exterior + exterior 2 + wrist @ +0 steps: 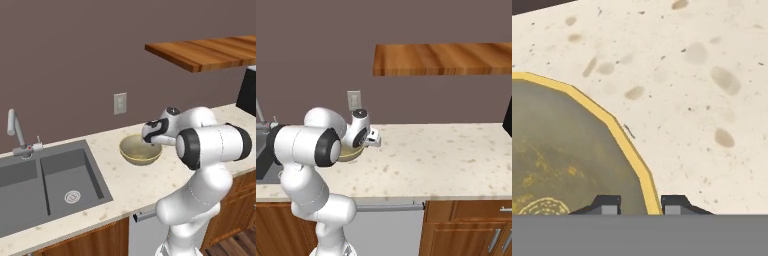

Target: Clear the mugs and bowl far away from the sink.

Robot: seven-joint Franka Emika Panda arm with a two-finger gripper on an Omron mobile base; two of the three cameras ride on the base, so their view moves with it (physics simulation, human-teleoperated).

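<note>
Dark grey and set into a pale speckled stone counter (165,175), the double-basin sink (45,185) sits at the far left of the left base view. A round silver drain (72,196) shows in its right basin, and a slim silver faucet (16,131) rises behind it. To the right, on the brown wall, is a pale outlet plate (120,103).

Right of the sink and apart from it, the wide yellowish-tan bowl (140,150) stands upright on the counter, its dull olive inside facing up. The white arm bends over the counter from the lower right, and its gripper (640,204) comes down at the bowl's right rim. In the hand view the two dark fingertips (607,203) straddle the yellow rim, one over the olive inside and the other over the counter outside, drawn in close on either side of it. Whether they actually press the rim I cannot tell.

In the right base view the bowl (348,154) is mostly hidden behind the arm. Above and to the right hangs a wooden shelf (210,52). Wooden cabinet fronts (471,230) run below the counter.
</note>
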